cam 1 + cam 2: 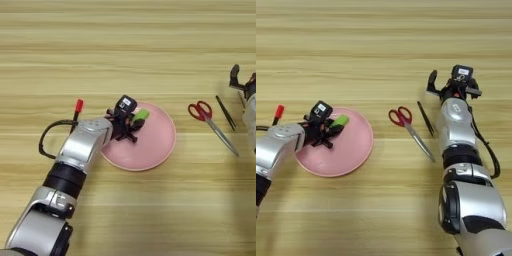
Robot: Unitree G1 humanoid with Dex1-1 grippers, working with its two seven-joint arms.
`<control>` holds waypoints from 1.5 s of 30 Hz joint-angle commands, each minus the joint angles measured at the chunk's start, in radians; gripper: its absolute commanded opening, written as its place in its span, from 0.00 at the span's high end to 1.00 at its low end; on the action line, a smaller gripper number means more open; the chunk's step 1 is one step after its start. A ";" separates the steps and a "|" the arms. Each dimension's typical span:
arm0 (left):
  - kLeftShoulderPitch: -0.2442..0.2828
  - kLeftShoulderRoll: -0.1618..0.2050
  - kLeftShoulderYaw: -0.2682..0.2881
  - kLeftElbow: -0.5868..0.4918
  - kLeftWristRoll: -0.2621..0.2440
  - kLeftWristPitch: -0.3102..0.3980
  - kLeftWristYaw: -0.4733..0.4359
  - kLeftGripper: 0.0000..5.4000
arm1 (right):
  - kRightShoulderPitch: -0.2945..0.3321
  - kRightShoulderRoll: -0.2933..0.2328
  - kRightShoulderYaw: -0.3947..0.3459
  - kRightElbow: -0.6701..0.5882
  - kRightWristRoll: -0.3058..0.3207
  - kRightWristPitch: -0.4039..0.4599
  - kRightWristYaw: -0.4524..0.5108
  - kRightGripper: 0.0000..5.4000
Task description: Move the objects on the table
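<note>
Your green bar (140, 116) lies on the pink plate (155, 150) at centre-left, pinched by the left gripper (131, 125). The red marker (77, 109) rests on the table (125, 45) just left. At right, your right gripper (448, 86) is spread beside scissors (408, 125).

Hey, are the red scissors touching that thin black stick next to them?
Apart. In the right eye view a strip of bare table shows between the red scissors and the thin black stick along their whole length.
</note>
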 commanded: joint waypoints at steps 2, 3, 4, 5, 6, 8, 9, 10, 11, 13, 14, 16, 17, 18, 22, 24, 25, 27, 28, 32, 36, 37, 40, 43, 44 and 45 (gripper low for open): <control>0.021 -0.011 0.037 -0.024 -0.015 -0.044 0.029 0.75 | -0.013 -0.007 -0.004 0.013 0.007 0.013 0.007 0.00; 0.022 -0.016 0.046 -0.030 -0.022 -0.050 0.030 0.75 | -0.014 -0.007 -0.004 0.014 0.007 0.012 0.007 0.00; 0.024 -0.021 0.057 -0.039 -0.031 -0.060 0.029 0.75 | -0.014 -0.008 -0.005 0.017 0.007 0.011 0.008 0.00; 0.025 -0.025 0.064 -0.047 -0.035 -0.074 0.032 0.75 | -0.015 -0.008 -0.005 0.018 0.007 0.010 0.009 0.00; 0.026 -0.028 0.073 -0.055 -0.040 -0.089 0.038 0.75 | -0.015 -0.008 -0.005 0.020 0.007 0.009 0.009 0.00; 0.028 -0.032 0.085 -0.063 -0.041 -0.126 0.055 0.75 | -0.016 -0.009 -0.005 0.024 0.007 0.008 0.011 0.00; 0.029 -0.035 0.094 -0.064 -0.045 -0.141 0.063 0.75 | -0.017 -0.009 -0.005 0.027 0.007 0.007 0.012 0.00; 0.029 -0.038 0.100 -0.065 -0.046 -0.155 0.069 0.75 | -0.017 -0.009 -0.005 0.029 0.007 0.006 0.013 0.00; 0.030 -0.042 0.111 -0.066 -0.050 -0.171 0.078 0.75 | -0.018 -0.009 -0.006 0.031 0.007 0.005 0.013 0.00; 0.029 -0.048 0.130 -0.066 -0.055 -0.200 0.095 0.75 | -0.019 -0.010 -0.006 0.034 0.006 0.004 0.015 0.00; 0.028 -0.050 0.140 -0.066 -0.058 -0.211 0.103 0.75 | -0.019 -0.010 -0.006 0.036 0.006 0.003 0.015 0.00; 0.027 -0.057 0.160 -0.067 -0.065 -0.231 0.118 0.75 | -0.021 -0.010 -0.006 0.041 0.006 0.001 0.017 0.00; 0.027 -0.057 0.170 -0.070 -0.064 -0.243 0.132 0.75 | -0.021 -0.010 -0.006 0.044 0.006 0.000 0.017 0.00; 0.027 -0.056 0.179 -0.072 -0.063 -0.253 0.143 0.75 | -0.021 -0.011 -0.006 0.045 0.006 -0.001 0.018 0.00; 0.027 -0.045 0.217 -0.074 -0.071 -0.270 0.176 0.75 | -0.022 -0.012 -0.006 0.049 0.006 -0.004 0.019 0.00; 0.026 -0.038 0.239 -0.071 -0.077 -0.278 0.190 0.75 | -0.022 -0.012 -0.007 0.051 0.006 -0.005 0.019 0.00; 0.026 -0.033 0.251 -0.067 -0.077 -0.282 0.198 0.75 | -0.022 -0.012 -0.007 0.052 0.006 -0.006 0.020 0.00; 0.027 -0.025 0.274 -0.059 -0.081 -0.292 0.214 0.75 | -0.022 -0.012 -0.007 0.052 0.006 -0.007 0.020 0.00; 0.029 -0.019 0.288 -0.052 -0.084 -0.297 0.221 0.75 | -0.023 -0.012 -0.007 0.053 0.006 -0.008 0.020 0.00; 0.040 0.008 0.333 -0.017 -0.081 -0.319 0.247 0.75 | -0.024 -0.014 -0.008 0.056 0.006 -0.010 0.020 0.00; 0.062 0.054 0.372 0.009 -0.069 -0.331 0.269 0.75 | -0.024 -0.016 -0.009 0.058 0.006 -0.010 0.021 0.00; 0.067 0.065 0.379 0.015 -0.066 -0.331 0.272 0.75 | -0.024 -0.017 -0.009 0.058 0.007 -0.010 0.022 0.00; 0.080 0.093 0.393 0.033 -0.060 -0.338 0.284 0.75 | -0.025 -0.017 -0.010 0.059 0.007 -0.010 0.023 0.00; 0.077 0.114 0.413 0.082 -0.055 -0.372 0.308 0.75 | -0.026 -0.017 -0.009 0.061 0.006 -0.011 0.023 0.00; 0.073 0.117 0.420 0.102 -0.057 -0.384 0.313 0.75 | -0.027 -0.017 -0.009 0.062 0.006 -0.011 0.024 0.00; 0.068 0.119 0.428 0.133 -0.055 -0.421 0.325 0.75 | -0.027 -0.017 -0.009 0.063 0.006 -0.012 0.024 0.00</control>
